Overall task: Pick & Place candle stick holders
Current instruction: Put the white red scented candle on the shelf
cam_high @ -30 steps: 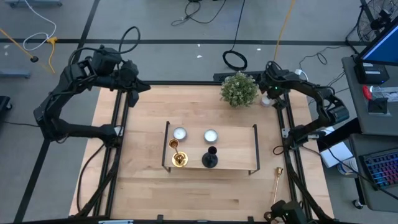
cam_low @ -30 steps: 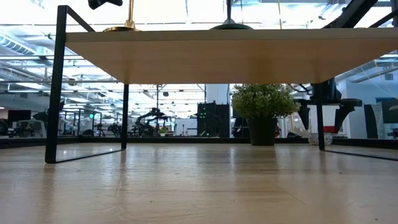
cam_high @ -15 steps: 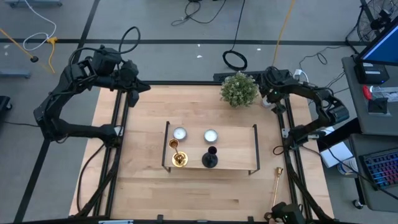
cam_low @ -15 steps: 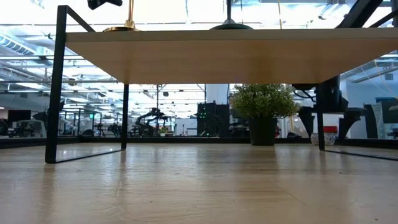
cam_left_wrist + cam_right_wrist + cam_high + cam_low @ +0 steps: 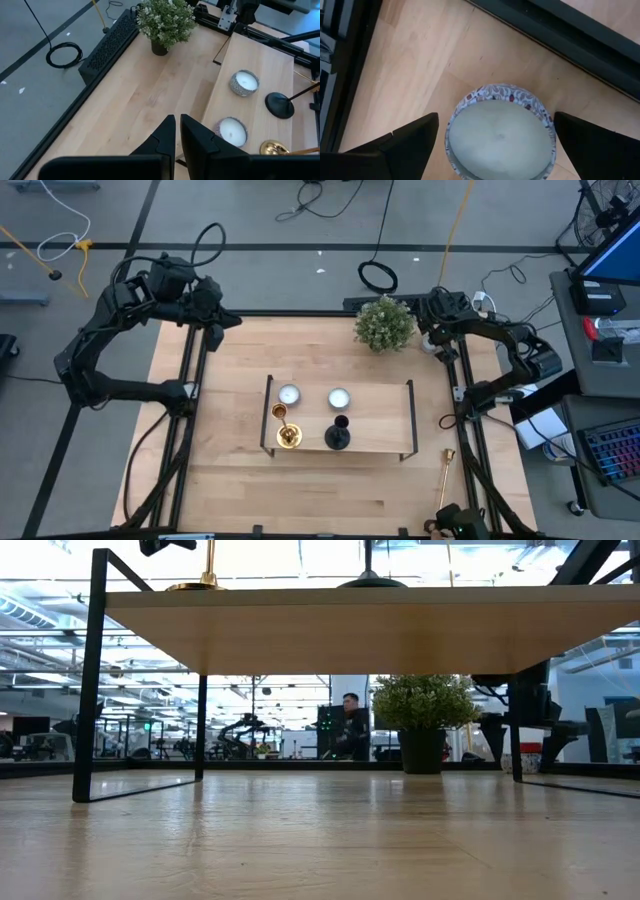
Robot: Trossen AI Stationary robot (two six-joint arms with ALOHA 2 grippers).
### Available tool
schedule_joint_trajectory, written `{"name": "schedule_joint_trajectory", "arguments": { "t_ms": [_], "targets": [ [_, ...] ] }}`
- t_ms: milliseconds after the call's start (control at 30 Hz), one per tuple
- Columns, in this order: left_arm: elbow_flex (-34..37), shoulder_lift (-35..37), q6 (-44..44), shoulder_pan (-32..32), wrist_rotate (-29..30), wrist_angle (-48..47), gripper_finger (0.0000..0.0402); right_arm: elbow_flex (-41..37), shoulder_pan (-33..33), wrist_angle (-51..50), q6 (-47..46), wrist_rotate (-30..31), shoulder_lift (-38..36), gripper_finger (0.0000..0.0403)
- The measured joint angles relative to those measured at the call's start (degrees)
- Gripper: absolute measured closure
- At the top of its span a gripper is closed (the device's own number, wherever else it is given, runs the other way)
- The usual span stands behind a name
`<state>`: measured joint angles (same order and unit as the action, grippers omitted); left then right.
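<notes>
A gold candle stick holder (image 5: 285,430) and a black one (image 5: 338,434) stand upright on their round bases on the wooden stand (image 5: 380,420), near two white candles (image 5: 288,394). A second gold holder (image 5: 444,472) lies on its side on the table near the right edge. My right gripper (image 5: 497,145) hangs open at the far right corner, pointing down. Its fingers stand on either side of a small round candle with a patterned rim (image 5: 500,135) and do not touch it. My left gripper (image 5: 177,127) waits shut above the far left corner (image 5: 228,320).
A potted plant (image 5: 384,323) stands at the far edge, close beside my right gripper. The table's black frame rails (image 5: 462,380) run along both sides. In the low view a person (image 5: 350,725) shows in the room behind the table.
My right gripper has come down toward the small candle at the far right corner, staying open. A person has come into view in the room behind.
</notes>
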<state>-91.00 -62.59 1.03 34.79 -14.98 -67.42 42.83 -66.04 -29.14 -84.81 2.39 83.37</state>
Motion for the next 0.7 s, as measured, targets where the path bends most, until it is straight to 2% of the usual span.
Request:
{"name": "schedule_joint_trajectory", "arguments": {
  "t_ms": [433,700],
  "targets": [
    [0.0,0.0,-0.5,0.0,0.0,0.3,0.0371,-0.3,-0.1,0.5,0.2,-1.9,0.0,0.0009],
    [0.0,0.0,0.1,0.0,0.1,0.3,0.0371,-0.4,-0.9,0.6,0.2,-6.1,0.1,0.0009]
  ]
}}
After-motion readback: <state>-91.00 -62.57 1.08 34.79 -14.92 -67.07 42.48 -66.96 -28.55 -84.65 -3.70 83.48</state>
